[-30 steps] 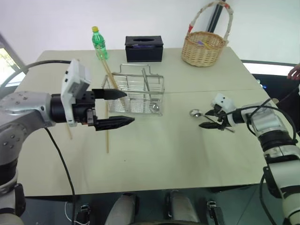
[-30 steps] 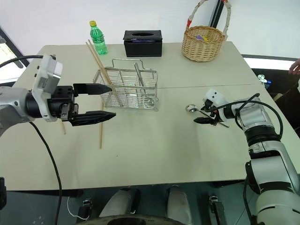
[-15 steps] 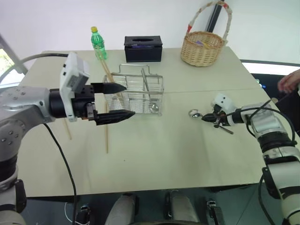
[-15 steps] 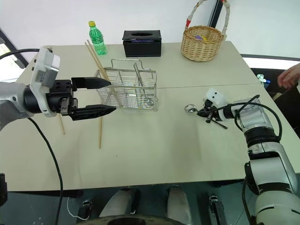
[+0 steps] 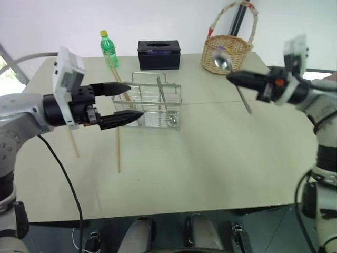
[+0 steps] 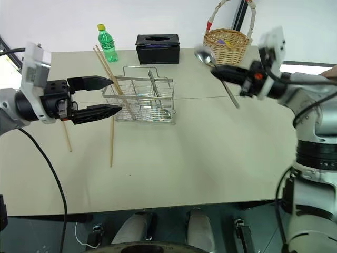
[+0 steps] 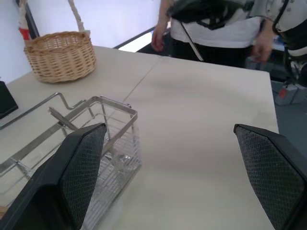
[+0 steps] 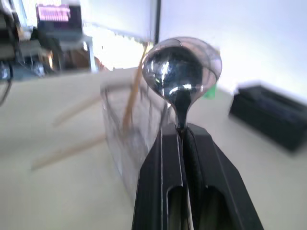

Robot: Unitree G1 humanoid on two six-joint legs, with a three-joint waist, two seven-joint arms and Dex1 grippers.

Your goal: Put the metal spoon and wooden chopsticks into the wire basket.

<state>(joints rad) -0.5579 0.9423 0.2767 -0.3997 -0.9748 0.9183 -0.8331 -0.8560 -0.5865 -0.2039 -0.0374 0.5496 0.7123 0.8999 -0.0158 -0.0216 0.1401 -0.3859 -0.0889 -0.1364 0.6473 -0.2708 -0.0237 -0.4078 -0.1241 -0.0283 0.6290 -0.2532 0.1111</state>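
The metal spoon (image 5: 230, 75) was pinched at its neck between the closed fingers of the right hand (image 5: 235, 79), held in the air above the table (image 5: 210, 153), bowl up and toward the wicker basket (image 5: 227, 51), handle slanting down behind the fingertips. The left hand (image 5: 125, 101) hovered wide open and empty just beside the wire basket (image 5: 152, 107), in which two wooden chopsticks (image 5: 117, 74) leaned. Two more chopsticks (image 5: 119, 150) lay flat on the table beside it.
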